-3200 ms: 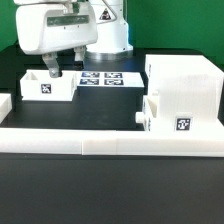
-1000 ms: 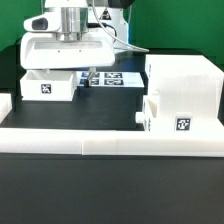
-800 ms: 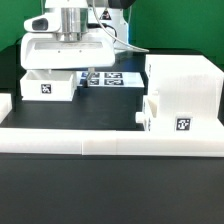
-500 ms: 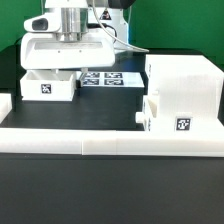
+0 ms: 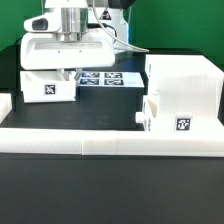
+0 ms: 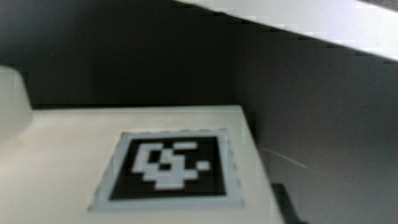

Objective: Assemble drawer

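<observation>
Tray under the gripper, casing off to the exterior view's right

The gripper (image 5: 68, 72) sits low over the loose tray (image 5: 48, 88) at the far left of the exterior view. Its fingers grip the tray's wall. The casing (image 5: 185, 85) stands well apart to the right, apparently opening leftward, with a second tray (image 5: 150, 112) protruding from it.

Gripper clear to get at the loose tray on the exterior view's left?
Yes: the gripper already grips the loose tray with nothing between them, and the casing stands well off.
</observation>
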Motion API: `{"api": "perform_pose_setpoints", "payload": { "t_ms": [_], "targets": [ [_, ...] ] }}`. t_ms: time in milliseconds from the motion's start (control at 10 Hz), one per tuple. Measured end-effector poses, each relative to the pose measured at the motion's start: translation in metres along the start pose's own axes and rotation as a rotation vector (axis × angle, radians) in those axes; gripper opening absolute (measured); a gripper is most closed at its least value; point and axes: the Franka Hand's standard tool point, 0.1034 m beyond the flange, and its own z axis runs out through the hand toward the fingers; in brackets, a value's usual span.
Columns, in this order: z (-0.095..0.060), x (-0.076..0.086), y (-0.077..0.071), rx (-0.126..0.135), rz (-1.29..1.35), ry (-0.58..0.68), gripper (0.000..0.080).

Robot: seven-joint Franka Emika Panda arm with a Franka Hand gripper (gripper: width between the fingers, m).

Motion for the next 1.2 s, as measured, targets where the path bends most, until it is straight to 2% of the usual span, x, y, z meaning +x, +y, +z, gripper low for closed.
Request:
{"api": "perform_pose_setpoints", "payload": {
  "t_ms": [200, 300, 500, 600, 800, 1000, 1200],
  "targets": [
    [0.0, 0.002, -0.002, 0.004, -0.006, -0.002, 0.0041],
    [-0.006, 0.014, -0.008, 0.022, -0.041, -0.014, 0.0041],
    [-0.02, 0.045, -0.011, 0.032, -0.133, -0.001, 0.0041],
    [-0.024, 0.059, -0.014, 0.048, -0.162, -0.006, 0.0041],
    [-0.036, 0.096, -0.016, 0.074, -0.21, -0.006, 0.0041],
    [-0.039, 0.12, -0.018, 0.106, -0.255, -0.022, 0.0041],
    [-0.036, 0.116, -0.018, 0.105, -0.275, -0.021, 0.0041]
  ]
}}
